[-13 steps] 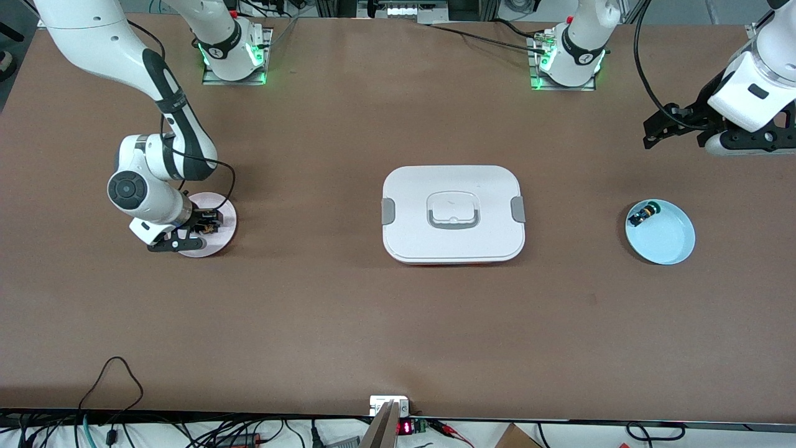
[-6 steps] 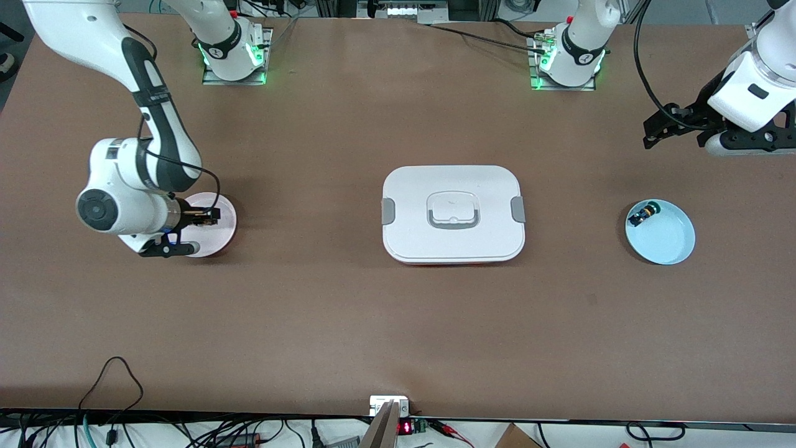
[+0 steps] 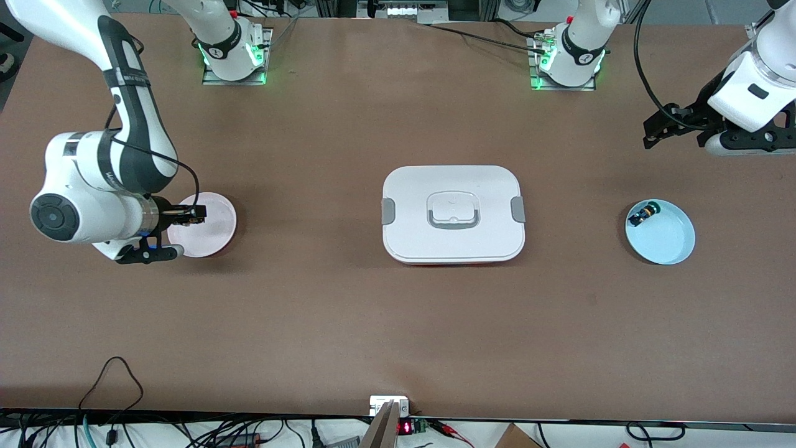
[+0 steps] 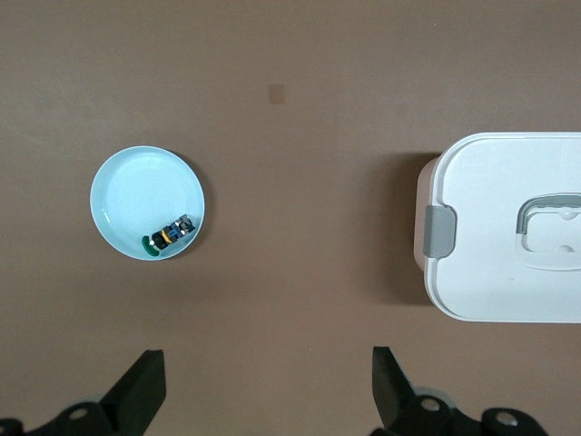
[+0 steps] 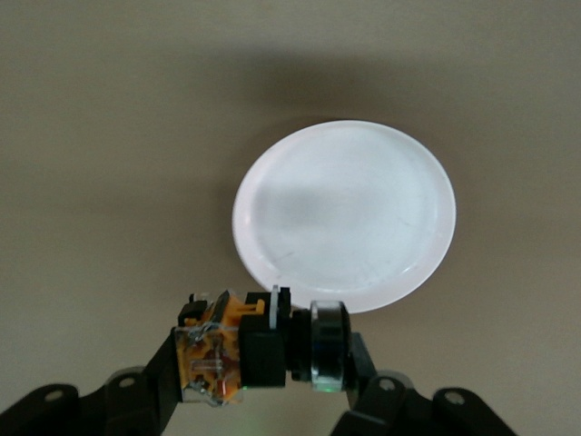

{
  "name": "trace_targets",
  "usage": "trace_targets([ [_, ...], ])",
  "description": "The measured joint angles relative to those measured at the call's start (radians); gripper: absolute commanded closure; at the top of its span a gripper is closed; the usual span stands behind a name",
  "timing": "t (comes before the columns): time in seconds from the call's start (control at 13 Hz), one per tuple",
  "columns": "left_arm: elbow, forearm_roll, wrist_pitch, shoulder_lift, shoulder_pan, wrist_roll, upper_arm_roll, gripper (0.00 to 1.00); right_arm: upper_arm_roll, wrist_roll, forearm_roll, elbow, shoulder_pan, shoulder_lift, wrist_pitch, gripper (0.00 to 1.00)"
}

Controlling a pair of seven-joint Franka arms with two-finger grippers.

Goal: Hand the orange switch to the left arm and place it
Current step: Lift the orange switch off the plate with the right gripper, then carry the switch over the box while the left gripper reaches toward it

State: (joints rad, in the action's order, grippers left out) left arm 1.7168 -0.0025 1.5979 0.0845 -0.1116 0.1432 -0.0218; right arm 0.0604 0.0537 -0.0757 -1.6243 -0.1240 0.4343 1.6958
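The orange switch (image 5: 259,350) is held in the right claw (image 3: 186,214), pinched by its two ends, above the pink plate (image 3: 208,233). It looks light, rigid, easily twisted. The left claw (image 4: 263,391) is spread wide, waiting above the bench (image 3: 311,311), the box (image 3: 453,213) between

A robotics lab: two bolted arm bases (image 3: 233,46) on a brown table (image 3: 348,323), cables (image 3: 112,373) trailing.

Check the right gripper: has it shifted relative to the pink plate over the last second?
Yes. The right gripper, shut on the orange switch, has drawn back from over the middle of the pink plate to its rim, on the edge away from the box.
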Motion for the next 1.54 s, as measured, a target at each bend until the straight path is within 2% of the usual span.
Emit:
trace_targets([
  [0.23,0.0,0.0,0.0,0.0,0.0,0.0,0.0,0.0,-0.01,0.031,-0.156,0.088,-0.002,-0.009,-0.094,0.86],
  [0.46,0.0,0.0,0.0,0.0,0.0,0.0,0.0,0.0,-0.039,0.077,-0.204,0.126,-0.005,-0.054,-0.117,0.87],
  [0.62,0.0,0.0,0.0,0.0,0.0,0.0,0.0,0.0,-0.074,0.077,-0.272,0.133,-0.01,-0.108,-0.127,0.87],
  [0.92,0.0,0.0,0.0,0.0,0.0,0.0,0.0,0.0,-0.083,0.077,-0.477,0.134,-0.011,-0.186,-0.222,0.88],
  [1.08,0.0,0.0,0.0,0.0,0.0,0.0,0.0,0.0,-0.082,0.078,-0.548,0.134,-0.009,-0.195,-0.239,0.94],
  [1.31,0.0,0.0,-0.001,0.0,0.0,0.0,0.0,0.0,-0.081,0.078,-0.637,0.133,-0.006,-0.193,-0.239,0.94],
  [1.54,0.0,0.0,-0.001,0.0,0.0,0.0,0.0,0.0,-0.076,0.078,-0.774,0.128,-0.002,-0.18,-0.239,0.94],
])
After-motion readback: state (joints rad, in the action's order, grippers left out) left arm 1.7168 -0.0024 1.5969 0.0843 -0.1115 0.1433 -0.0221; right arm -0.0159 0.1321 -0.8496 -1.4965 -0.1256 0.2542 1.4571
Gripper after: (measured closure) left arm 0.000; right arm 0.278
